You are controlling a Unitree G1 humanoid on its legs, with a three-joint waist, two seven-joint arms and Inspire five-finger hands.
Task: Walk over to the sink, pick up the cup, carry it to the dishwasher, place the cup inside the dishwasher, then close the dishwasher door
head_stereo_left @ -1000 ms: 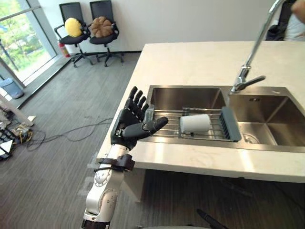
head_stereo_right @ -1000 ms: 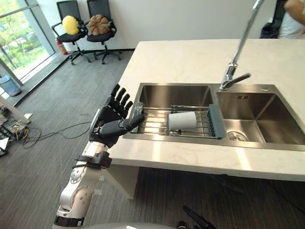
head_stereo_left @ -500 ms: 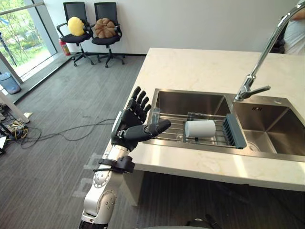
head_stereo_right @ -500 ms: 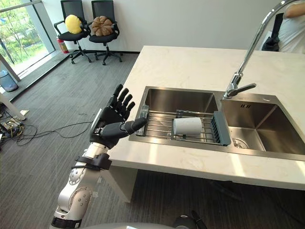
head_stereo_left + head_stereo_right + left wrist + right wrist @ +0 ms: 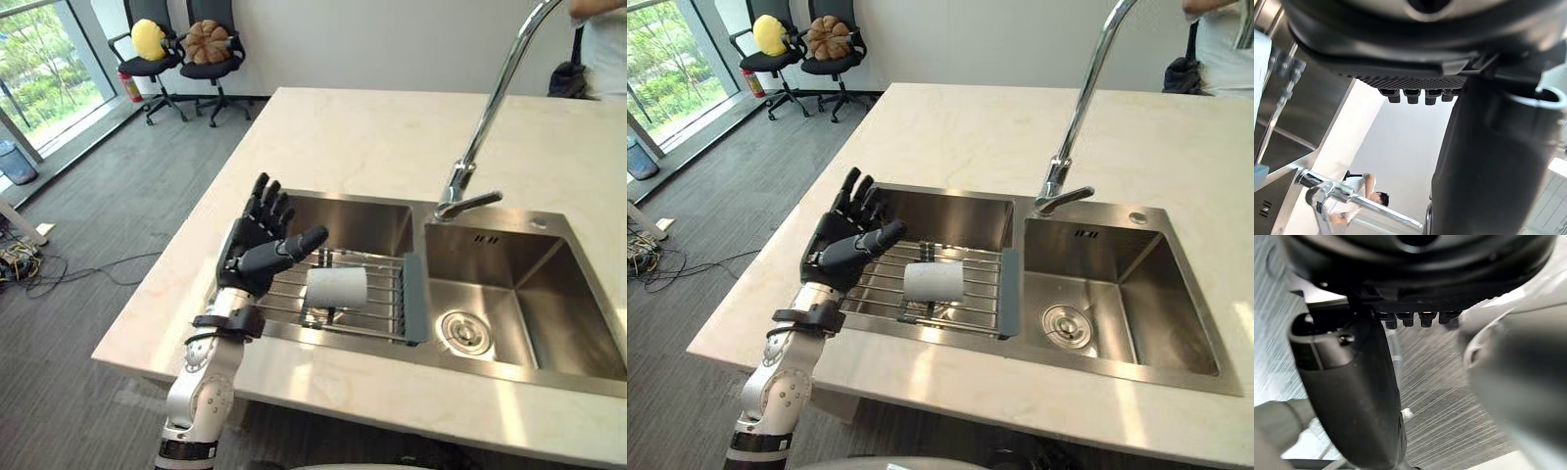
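Note:
A white cup (image 5: 336, 287) lies on its side on a wire rack (image 5: 384, 304) across the left basin of a steel double sink (image 5: 364, 211). My left hand (image 5: 257, 245) hovers over the basin's left rim, just left of the cup and not touching it. It is open, with straight spread fingers and the thumb pointing at the cup. The left wrist view has this hand's thumb (image 5: 1488, 161) and straight fingers against the pale room wall. My right hand (image 5: 1352, 396) hangs open over grey floor in the right wrist view.
A tall curved faucet (image 5: 482, 116) rises behind the divider between the basins. The pale stone counter (image 5: 372, 127) surrounds the sink, and its front edge is near me. Two office chairs (image 5: 167, 44) stand far left by the window. A person (image 5: 600, 39) stands beyond the counter's far right.
The camera has come closer, so the sink sits nearer and more central. My left hand now reaches over the sink's left rim, with its thumb close to the cup.

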